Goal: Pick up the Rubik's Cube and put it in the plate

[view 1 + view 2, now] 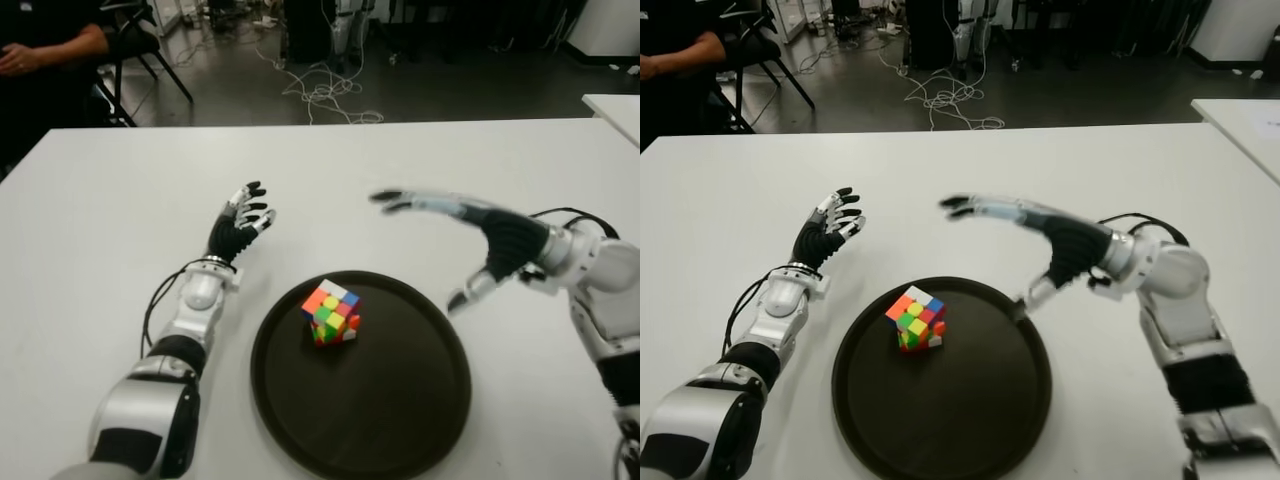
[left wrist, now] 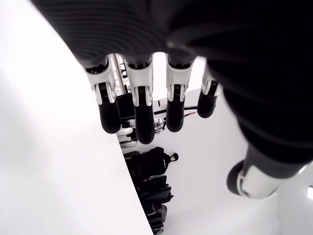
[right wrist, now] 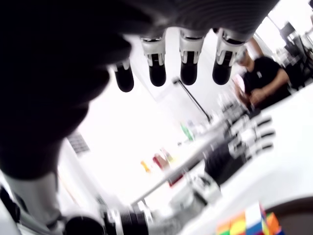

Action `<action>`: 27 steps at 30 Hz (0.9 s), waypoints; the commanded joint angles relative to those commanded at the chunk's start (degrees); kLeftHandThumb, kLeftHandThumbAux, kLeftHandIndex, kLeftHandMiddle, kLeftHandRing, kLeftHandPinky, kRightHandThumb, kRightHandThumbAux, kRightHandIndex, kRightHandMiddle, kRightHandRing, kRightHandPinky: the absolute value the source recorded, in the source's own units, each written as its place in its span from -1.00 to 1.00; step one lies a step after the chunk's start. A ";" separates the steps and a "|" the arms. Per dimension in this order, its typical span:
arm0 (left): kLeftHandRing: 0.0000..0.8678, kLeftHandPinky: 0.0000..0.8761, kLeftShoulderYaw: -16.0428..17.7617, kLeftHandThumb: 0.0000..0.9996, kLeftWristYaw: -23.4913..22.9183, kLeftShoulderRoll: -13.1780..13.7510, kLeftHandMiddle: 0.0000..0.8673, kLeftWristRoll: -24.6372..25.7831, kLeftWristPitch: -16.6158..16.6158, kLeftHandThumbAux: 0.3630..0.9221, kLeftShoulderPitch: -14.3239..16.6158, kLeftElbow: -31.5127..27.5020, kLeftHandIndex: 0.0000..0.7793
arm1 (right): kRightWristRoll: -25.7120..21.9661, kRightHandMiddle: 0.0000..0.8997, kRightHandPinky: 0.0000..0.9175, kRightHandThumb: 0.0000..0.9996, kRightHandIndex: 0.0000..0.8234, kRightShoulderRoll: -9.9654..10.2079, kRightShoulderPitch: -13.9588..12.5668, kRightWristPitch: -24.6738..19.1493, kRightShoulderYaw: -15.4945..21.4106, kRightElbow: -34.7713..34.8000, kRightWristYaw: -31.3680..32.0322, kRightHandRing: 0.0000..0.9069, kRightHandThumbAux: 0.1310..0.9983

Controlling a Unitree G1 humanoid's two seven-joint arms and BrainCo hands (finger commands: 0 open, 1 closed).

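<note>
Nearest me in the left eye view: left forearm running up to the left hand (image 1: 240,225), fingers loosely spread, holding nothing, beside the plate's (image 1: 420,420) left rim. Rubik's Cube (image 1: 332,313) already sits inside the plate, left of centre, resting flat. Right hand (image 1: 470,240) hovers above the plate's upper right rim, fingers stretched wide, nothing in it.

Right eye view: same layout; cube well apart from both hands, white table (image 1: 1120,170) around the plate.

Left wrist view: four fingers (image 2: 142,117) extended over bare table, palm empty.

Right wrist view: fingers (image 3: 188,63) splayed, empty; cube corner visible below, far from the palm.

My read on handling: rigid plastic, light, smooth stickered faces so a bit slippery, and layers can twist. If I regrasp, I'd pinch two opposite flat faces, thumb against fingers, not corners. Resting flat, it may slide when touched.
</note>
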State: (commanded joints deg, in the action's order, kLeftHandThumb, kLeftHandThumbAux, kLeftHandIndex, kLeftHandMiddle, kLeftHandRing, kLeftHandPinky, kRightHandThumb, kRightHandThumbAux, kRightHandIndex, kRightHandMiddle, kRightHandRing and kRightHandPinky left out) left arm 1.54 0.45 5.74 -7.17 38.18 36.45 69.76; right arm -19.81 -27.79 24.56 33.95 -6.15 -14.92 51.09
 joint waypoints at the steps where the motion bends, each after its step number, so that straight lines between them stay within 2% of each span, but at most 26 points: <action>1: -0.53 -0.51 0.00 -0.80 -0.04 0.00 -0.57 0.02 -0.05 -0.08 0.01 -0.01 -0.67 | 0.12 -1.00 -1.00 -0.98 -1.00 2.29 0.94 -0.71 0.91 -3.30 -2.36 -1.00 0.36; 2: -0.54 -0.53 0.00 -0.79 -0.06 0.01 -0.58 0.04 -0.08 -0.07 0.01 -0.02 -0.67 | 0.27 -1.00 -1.00 -0.97 -1.00 4.02 1.65 -1.18 1.63 -5.73 -4.03 -1.00 0.38; 3: -0.54 -0.54 0.04 -0.79 -0.10 0.01 -0.58 0.09 -0.17 -0.06 0.07 -0.01 -0.67 | 3.23 -1.00 -1.00 -0.97 -1.00 7.87 3.00 1.09 2.96 -11.84 -10.44 -1.00 0.39; 4: -0.54 -0.55 0.07 -0.79 -0.12 0.02 -0.58 0.12 -0.24 -0.05 0.12 0.00 -0.67 | 5.56 -0.97 -0.99 -0.97 -0.98 10.51 3.94 3.11 3.88 -16.09 -14.86 -0.99 0.41; 6: -0.55 -0.57 0.09 -0.78 -0.10 0.00 -0.58 0.16 -0.31 -0.02 0.16 0.03 -0.67 | 9.61 -0.89 -0.98 -0.98 -0.93 13.30 5.07 6.68 4.94 -21.87 -21.53 -0.95 0.45; 9: -0.55 -0.57 0.06 -0.78 0.02 -0.01 -0.59 0.08 -0.39 -0.01 0.18 0.05 -0.68 | 17.28 -0.74 -0.87 -0.97 -0.82 13.63 5.44 11.84 5.67 -28.03 -31.83 -0.82 0.52; 10: -0.55 -0.57 0.05 -0.78 0.07 0.01 -0.59 0.05 -0.46 -0.01 0.22 0.08 -0.68 | 20.26 -0.73 -0.86 -0.97 -0.81 13.12 5.32 13.07 5.47 -30.28 -35.87 -0.80 0.53; 12: -0.55 -0.55 0.03 -0.77 0.24 0.04 -0.59 -0.03 -0.82 -0.02 0.33 0.29 -0.68 | 27.29 -0.61 -0.69 -0.96 -0.71 12.23 4.38 12.48 3.62 -35.40 -46.87 -0.67 0.59; 14: -0.55 -0.54 0.02 -0.77 0.39 -0.01 -0.59 -0.07 -0.99 -0.04 0.36 0.40 -0.68 | 30.51 -0.56 -0.60 -0.95 -0.66 12.04 4.45 11.41 2.49 -38.34 -52.48 -0.60 0.62; 19: -0.56 -0.54 -0.15 -0.78 0.85 -0.06 -0.59 -0.33 -0.87 -0.08 0.35 0.33 -0.67 | 32.46 -0.49 -0.42 -0.99 -0.60 10.83 6.72 6.43 1.51 -45.88 -60.95 -0.47 0.65; 24: -0.56 -0.55 -0.18 -0.78 0.89 -0.07 -0.59 -0.30 -0.86 -0.09 0.44 0.18 -0.66 | 34.04 -0.48 -0.36 -1.00 -0.56 10.74 7.22 6.55 1.69 -47.45 -65.19 -0.43 0.66; 26: -0.55 -0.54 -0.09 -0.77 0.91 -0.08 -0.58 -0.17 -0.94 -0.08 0.53 0.13 -0.66 | 33.70 -0.48 -0.35 -1.00 -0.56 11.21 5.78 7.10 2.71 -45.29 -66.33 -0.43 0.63; 27: -0.54 -0.54 -0.05 -0.77 1.00 -0.06 -0.57 -0.14 -1.05 -0.07 0.62 0.19 -0.65 | 33.78 -0.48 -0.35 -1.00 -0.57 12.56 3.44 7.74 3.20 -42.05 -67.84 -0.44 0.61</action>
State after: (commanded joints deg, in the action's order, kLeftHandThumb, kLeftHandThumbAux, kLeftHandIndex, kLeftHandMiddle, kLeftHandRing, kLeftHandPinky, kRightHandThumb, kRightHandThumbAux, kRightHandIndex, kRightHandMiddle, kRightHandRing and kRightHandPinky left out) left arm 1.49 1.45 5.68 -7.32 37.12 37.07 69.95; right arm 13.97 -15.23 28.01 41.69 -2.95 -56.97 -16.75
